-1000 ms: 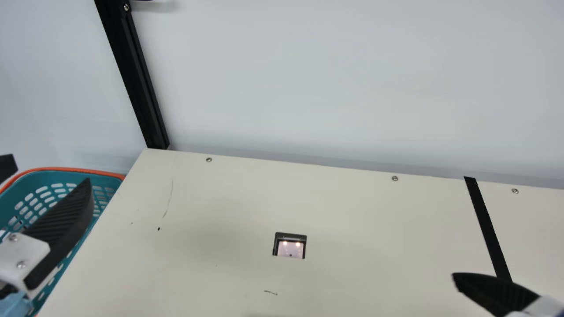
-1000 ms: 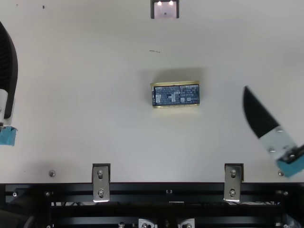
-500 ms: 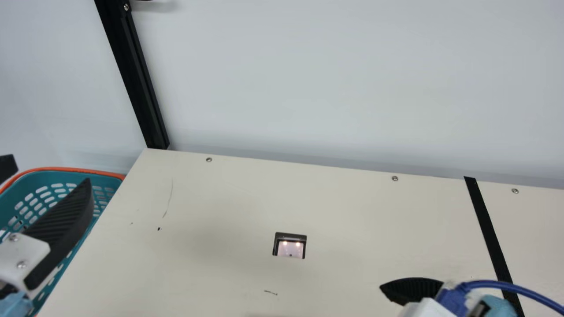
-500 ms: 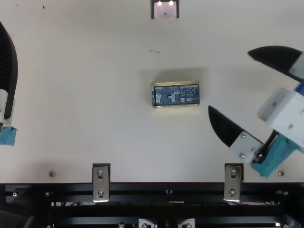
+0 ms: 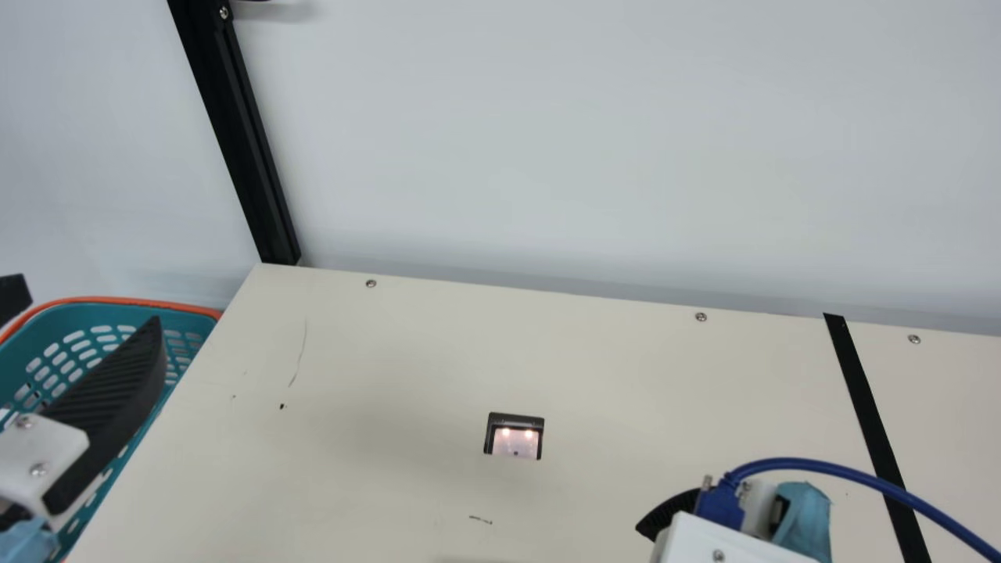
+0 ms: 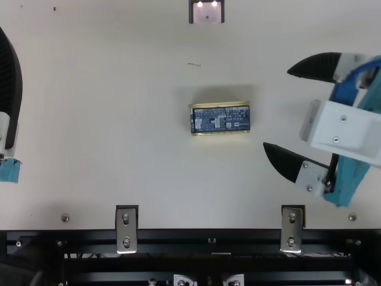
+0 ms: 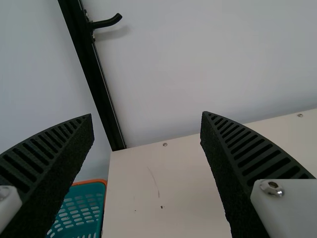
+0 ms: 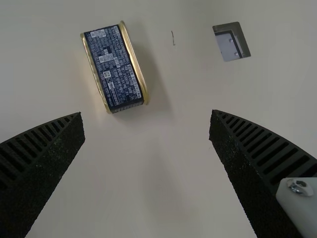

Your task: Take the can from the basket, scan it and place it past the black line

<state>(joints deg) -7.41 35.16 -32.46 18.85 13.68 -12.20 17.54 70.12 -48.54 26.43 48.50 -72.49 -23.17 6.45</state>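
I am holding my right gripper wide apart with nothing between its two fingers, and it is pointing from the right side of the counter towards the can, which it is not touching. The can is lying on the counter between the scanner and the near edge, its dark blue printed side facing up and its gold rims running roughly along that edge. The scanner is sitting farther in from the near edge than the can, showing two small lights. My left gripper is also standing wide, gripping nothing, and in the main view it is appearing in front of the basket, the teal one with the orange rim, which is resting just beside the counter's left edge. The black line is starting at the counter's far edge and running towards the near one, well to the right of the scanner. A black post is rising by the far left corner, and a blue cable is curving from my right arm across the black line
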